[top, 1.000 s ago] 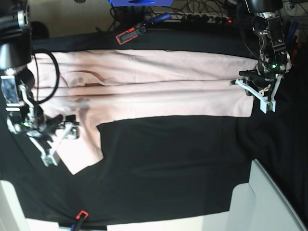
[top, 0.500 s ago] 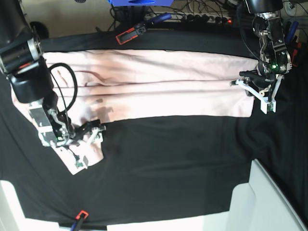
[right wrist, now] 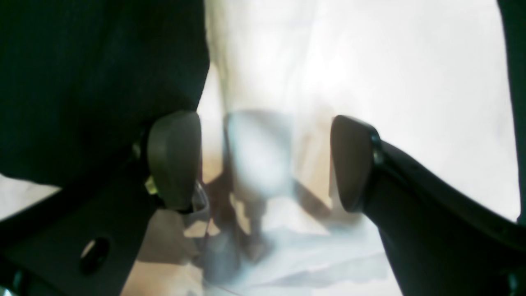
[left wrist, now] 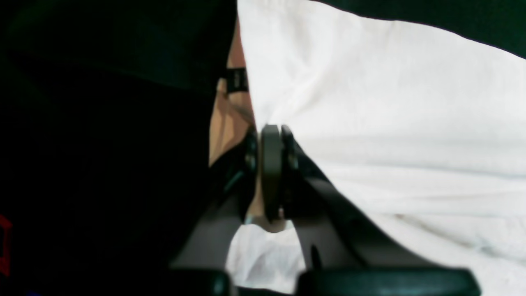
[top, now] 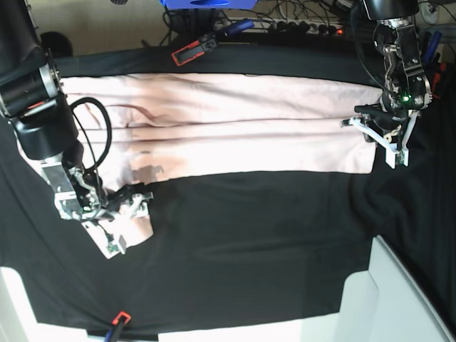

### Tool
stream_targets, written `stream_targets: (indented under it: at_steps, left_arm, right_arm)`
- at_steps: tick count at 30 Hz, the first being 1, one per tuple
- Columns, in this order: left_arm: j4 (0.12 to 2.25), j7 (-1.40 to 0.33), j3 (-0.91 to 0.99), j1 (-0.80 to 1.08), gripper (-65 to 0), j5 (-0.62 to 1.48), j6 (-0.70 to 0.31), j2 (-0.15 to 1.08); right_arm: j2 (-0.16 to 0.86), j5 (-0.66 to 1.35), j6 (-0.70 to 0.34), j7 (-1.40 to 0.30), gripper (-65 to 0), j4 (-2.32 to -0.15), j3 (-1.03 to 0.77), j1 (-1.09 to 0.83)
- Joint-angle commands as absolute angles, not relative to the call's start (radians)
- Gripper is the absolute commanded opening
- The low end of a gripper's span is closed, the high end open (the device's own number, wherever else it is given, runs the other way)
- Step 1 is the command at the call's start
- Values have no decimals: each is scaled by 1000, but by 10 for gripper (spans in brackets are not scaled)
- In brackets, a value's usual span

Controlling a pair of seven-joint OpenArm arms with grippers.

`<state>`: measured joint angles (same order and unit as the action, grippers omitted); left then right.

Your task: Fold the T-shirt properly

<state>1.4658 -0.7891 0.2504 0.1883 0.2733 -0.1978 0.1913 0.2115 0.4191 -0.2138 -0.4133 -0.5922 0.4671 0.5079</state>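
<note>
The pale pink T-shirt (top: 235, 128) lies spread in a long band across the black table cover (top: 249, 242), with one sleeve hanging toward the lower left. At the shirt's right end my left gripper (top: 381, 142) is shut on its edge. The left wrist view shows the left gripper (left wrist: 271, 172) with jaws pressed together and the T-shirt (left wrist: 390, 123) beside and under them. My right gripper (top: 122, 221) is open, low over the sleeve. The right wrist view shows the right gripper (right wrist: 263, 160) with both fingers spread wide over the T-shirt (right wrist: 370, 61).
A red-and-black clamp (top: 187, 53) holds the cover at the back edge, and another clamp (top: 117, 319) at the front left. A white box (top: 399, 299) stands at the lower right. Cables and a power strip (top: 306, 27) run along the back.
My right arm has swung in from the left edge and come over the sleeve at the lower left, still open. The left arm and the shirt's right end have stayed put.
</note>
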Motion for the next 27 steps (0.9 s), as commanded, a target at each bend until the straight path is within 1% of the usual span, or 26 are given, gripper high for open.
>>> stream_targets:
  at_steps: [1,6,7,8,11,14,15,17,18,20,21,25,26,27]
  left_arm:
    - [1480,-774,255,179,-650,275,-194,205]
    - [1480,-774,255,179,-650,275,-194,205]
    - [1478,-774,255,179,-650,275,-194,205]
    - [1478,-774,255,179,-650,275,-194,205]
    - [1478,-774,255,179,-650,275,-194,205]
    - [1478,-774,255,179,-650,275,-194,203]
    - [1478,-774,255,179,-650,275,-194,203]
    - [1478,-774,255,179,-650,275,-194,203]
    - [1478,-774,255,179,-650,275,-194,203]
    - [1481,-774,255,179,-650,275,-194,203]
    - [1484,-774,255,179,-650,275,-194,203]
    - [1488,-777,255,179,-650,275,-194,203]
    - [1488,-777,255,179,-632,275,-194,203]
    - [1488,-777,255,180,-600,275,-194,203]
  right_arm:
    - [214,424,-213,-380,-196,-604,464,549]
    - [213,424,-213,-369,-199,-602,460,553]
    - [213,424,-213,-369,-210,-602,458,555]
    - [213,426,-213,-369,-239,-602,458,556]
    - [213,429,-213,-369,-367,-602,456,558]
    - [213,429,-211,-369,-463,-593,456,556]
    - [213,429,-211,-369,-506,-579,456,558]
    - [205,429,-211,-366,-641,-558,456,559]
    - [199,427,-211,-366,-650,-553,456,561]
    - [197,427,-211,-366,-640,-553,456,561]
    - [196,427,-211,-366,-650,-553,456,559]
    - [193,427,-211,-366,-650,-553,456,559]
    - [193,427,-211,-366,-650,-553,456,559]
    - [193,427,-211,-366,-650,-553,456,559]
